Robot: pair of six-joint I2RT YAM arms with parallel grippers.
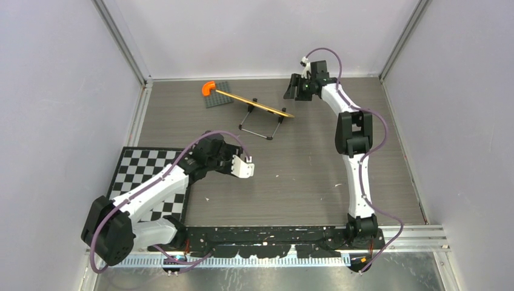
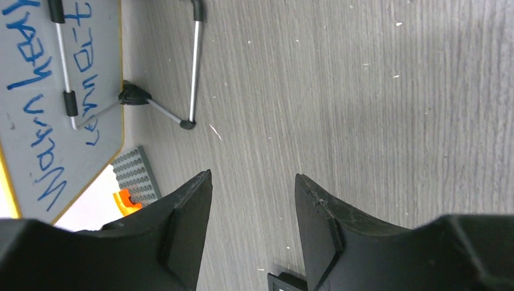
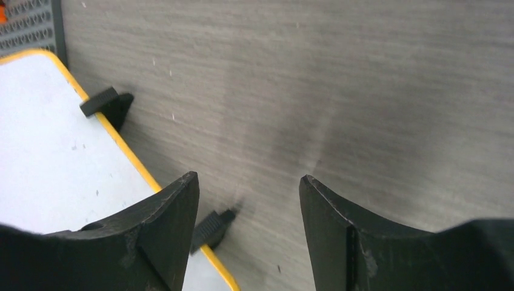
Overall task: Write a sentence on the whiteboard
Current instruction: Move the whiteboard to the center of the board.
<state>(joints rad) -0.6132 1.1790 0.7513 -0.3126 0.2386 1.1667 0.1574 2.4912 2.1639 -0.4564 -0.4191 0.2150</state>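
the whiteboard [image 1: 254,104] is standing tilted on its wire stand [image 1: 259,126], showing edge-on from above; some writing [image 2: 36,115] is sitting on its back in blue marker, two lines, first word looking like "Warm", rest I can't read; left gripper [image 2: 253,176] is hovering out in front of the board's written side, jaws apart, gripping nothing; right gripper [image 3: 248,179] is hanging just beside the board's blank side, also spread and empty; a grey studded plate [image 1: 218,94] is lying at the board's other end

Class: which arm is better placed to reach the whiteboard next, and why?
Likely the right. The right gripper hangs open close to one end of the whiteboard, whose yellow rim shows right beside its finger. The left gripper, open too, is farther off across the table.
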